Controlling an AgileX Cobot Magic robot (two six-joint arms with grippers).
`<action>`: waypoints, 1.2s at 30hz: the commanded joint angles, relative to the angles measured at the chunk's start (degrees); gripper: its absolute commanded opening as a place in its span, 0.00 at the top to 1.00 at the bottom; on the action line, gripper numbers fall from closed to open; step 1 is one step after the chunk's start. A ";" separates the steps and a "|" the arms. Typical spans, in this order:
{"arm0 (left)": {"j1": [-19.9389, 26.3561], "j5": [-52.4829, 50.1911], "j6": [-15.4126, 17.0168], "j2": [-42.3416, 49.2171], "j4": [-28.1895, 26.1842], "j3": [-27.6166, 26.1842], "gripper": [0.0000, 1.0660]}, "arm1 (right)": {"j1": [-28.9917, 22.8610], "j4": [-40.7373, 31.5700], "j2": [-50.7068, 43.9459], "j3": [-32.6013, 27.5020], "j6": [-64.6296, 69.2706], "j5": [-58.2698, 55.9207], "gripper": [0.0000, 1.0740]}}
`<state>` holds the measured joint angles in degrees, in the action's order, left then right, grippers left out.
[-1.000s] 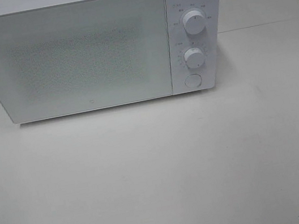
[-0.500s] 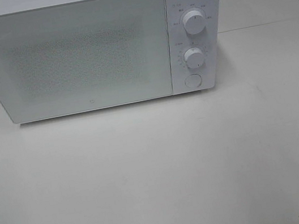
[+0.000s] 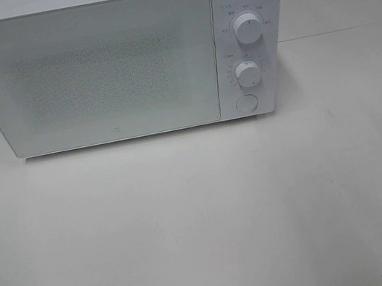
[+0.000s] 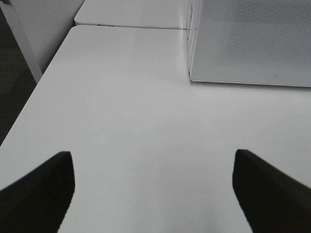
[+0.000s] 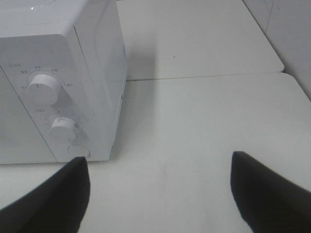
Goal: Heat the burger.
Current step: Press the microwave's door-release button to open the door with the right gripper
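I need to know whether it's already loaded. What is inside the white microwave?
The white box-shaped microwave has its door shut. Its speckled door window shows only a pale haze, with no food discernible through it. Whatever is inside is hidden.

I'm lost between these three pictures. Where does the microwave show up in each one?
Exterior high: the microwave fills the upper left, with its knobs on its right end.
Left wrist: only a corner of its door, beyond the open left tool.
Right wrist: its knob end, beyond the open right tool.
Shared landmark: the seam between the tables, which meets the microwave in every view.
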<state>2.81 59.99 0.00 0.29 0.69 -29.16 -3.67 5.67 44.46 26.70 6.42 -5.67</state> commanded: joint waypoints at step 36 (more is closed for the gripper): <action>0.29 -0.57 0.00 1.15 -0.23 0.23 0.21 | -28.88 -42.51 41.08 -10.49 -24.18 68.87 0.30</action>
<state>2.81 59.99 0.00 0.29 0.69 -29.16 -28.93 -32.95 84.11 15.99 -15.47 59.99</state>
